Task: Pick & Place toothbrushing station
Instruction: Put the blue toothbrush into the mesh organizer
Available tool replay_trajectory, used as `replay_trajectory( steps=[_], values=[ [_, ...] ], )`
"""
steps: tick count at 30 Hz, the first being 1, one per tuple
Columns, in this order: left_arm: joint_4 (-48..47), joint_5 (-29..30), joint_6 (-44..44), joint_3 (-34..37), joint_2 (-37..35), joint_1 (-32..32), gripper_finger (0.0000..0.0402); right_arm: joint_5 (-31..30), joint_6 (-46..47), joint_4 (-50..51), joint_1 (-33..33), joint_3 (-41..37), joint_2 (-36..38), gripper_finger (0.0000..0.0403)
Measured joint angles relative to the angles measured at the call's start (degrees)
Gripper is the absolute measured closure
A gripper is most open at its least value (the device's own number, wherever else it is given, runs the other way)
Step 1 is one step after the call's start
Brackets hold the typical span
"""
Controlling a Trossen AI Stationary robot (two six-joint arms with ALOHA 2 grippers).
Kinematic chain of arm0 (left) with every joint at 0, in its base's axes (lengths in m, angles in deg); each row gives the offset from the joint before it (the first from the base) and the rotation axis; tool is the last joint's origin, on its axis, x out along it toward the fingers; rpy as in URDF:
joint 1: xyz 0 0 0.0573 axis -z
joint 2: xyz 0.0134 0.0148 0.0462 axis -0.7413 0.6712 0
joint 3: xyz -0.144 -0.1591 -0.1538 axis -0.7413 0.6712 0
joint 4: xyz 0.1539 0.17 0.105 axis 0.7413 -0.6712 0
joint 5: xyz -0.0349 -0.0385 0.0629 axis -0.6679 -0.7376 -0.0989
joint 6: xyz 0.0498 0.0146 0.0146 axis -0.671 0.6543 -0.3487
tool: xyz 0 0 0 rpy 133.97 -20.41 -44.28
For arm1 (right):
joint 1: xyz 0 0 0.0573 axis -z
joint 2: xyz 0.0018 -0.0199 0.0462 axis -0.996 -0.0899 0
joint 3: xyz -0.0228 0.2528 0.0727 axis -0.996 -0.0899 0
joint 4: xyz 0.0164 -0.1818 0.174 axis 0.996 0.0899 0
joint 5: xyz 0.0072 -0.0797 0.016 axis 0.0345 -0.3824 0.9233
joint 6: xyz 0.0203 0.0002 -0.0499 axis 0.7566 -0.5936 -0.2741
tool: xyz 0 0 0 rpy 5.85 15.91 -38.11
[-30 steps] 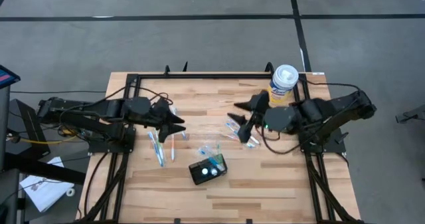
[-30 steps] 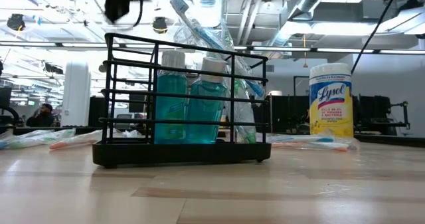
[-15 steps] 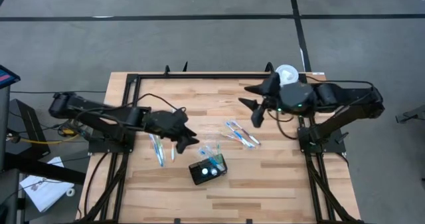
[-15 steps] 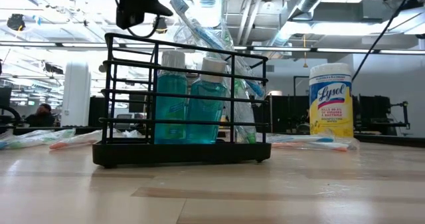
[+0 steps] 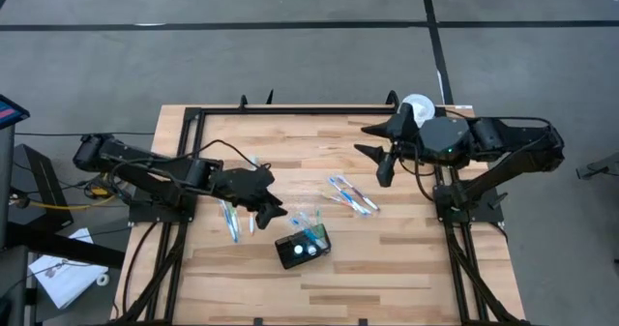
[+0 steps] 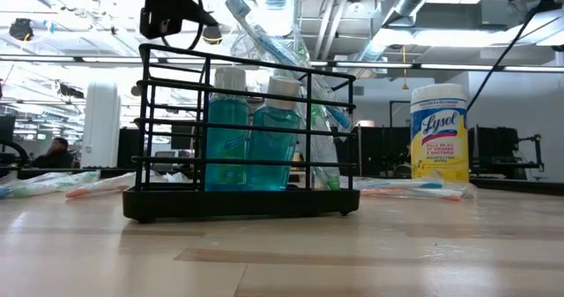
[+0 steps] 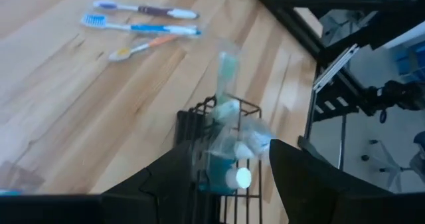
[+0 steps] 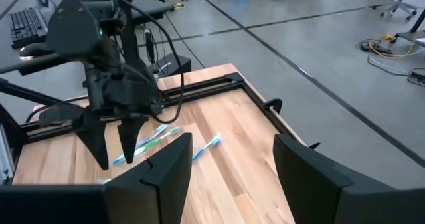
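- The toothbrushing station (image 5: 302,246), a small black wire rack holding two teal bottles with pale caps and wrapped brushes, stands on the pale wooden counter (image 5: 406,258) toward its front edge, about midway between the two arms.
- The left pincer (image 5: 267,203) hovers just beside the station on its left rear side, fingers spread and holding nothing; in its own wrist view the rack (image 7: 222,154) sits straight ahead between the dark fingers.
- The right pincer (image 5: 379,155) waits well apart, up near the back right of the counter, likewise spread and empty.
- Risk, as I judge it: the rack is open wire with tall contents poking above its rim, so fingers coming down off-centre could catch a wrapped brush (image 6: 264,46) or a bottle cap instead of the frame and tip the load.
- A grip on one thin upper wire alone may let the rack swing or slip when lifted, spilling the bottles.
- Loose toothbrushes (image 5: 232,217) lie on the counter just beside the left pincer, and another cluster (image 5: 350,192) lies between the arms; a low sweep could scatter them.
- Readable writing: the white-and-yellow wipes canister (image 6: 438,134) at the back right carries the "Lysol" name; smaller print there is too fine to read.
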Motion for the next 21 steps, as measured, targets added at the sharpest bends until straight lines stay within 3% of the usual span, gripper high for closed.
replay_trajectory(
  steps=[21],
  values=[
    [5.1,-3.58,1.28,0.57,2.36,-0.39,0.0201,1.1,0.18,0.19,-0.24,-0.02,-0.31,0.0208]
  ],
)
